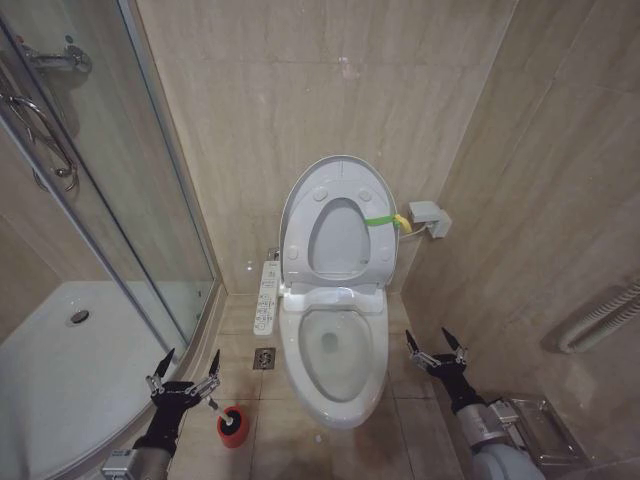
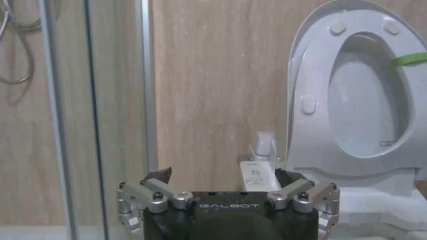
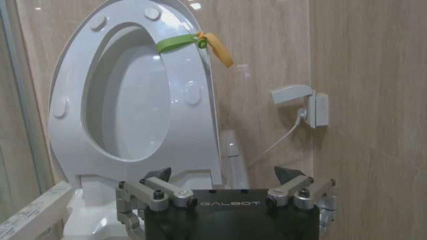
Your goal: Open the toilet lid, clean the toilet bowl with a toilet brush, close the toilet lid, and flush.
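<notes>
The left gripper (image 1: 185,372) hangs low to the left of the toilet bowl (image 1: 335,395), its two dark fingers spread apart with nothing between them; the left wrist view confirms the jaws stand wide and bare. Just beside it, on the side nearer the bowl, the toilet brush (image 1: 222,411) sits in its red holder (image 1: 233,428) on the tiled floor (image 1: 290,450), the thin white handle leaning toward the gripper's nearer finger but not held by it; whether they touch I cannot tell. The right gripper (image 1: 436,350) waits on the other side of the bowl, near the right wall, and it too is spread wide and holds nothing. Between the two arms the bowl stands uncovered, with a little water at the bottom. The toilet lid (image 1: 335,172) is raised upright against the back wall behind the bowl, and the ring-shaped seat (image 1: 378,235) is up with it, lying against the lid; the green strap (image 1: 381,220) at the lid's right edge trails toward a small white wall box (image 1: 428,218). A white button panel (image 1: 267,298) runs along the bowl's left side, and a glass shower door (image 1: 110,200) stands farther left. So the first step looks done: the lid is already up. The brush is not yet picked up, so the scrubbing, the closing of the lid and the flush all appear to remain, and the left gripper seems placed for taking the brush.
</notes>
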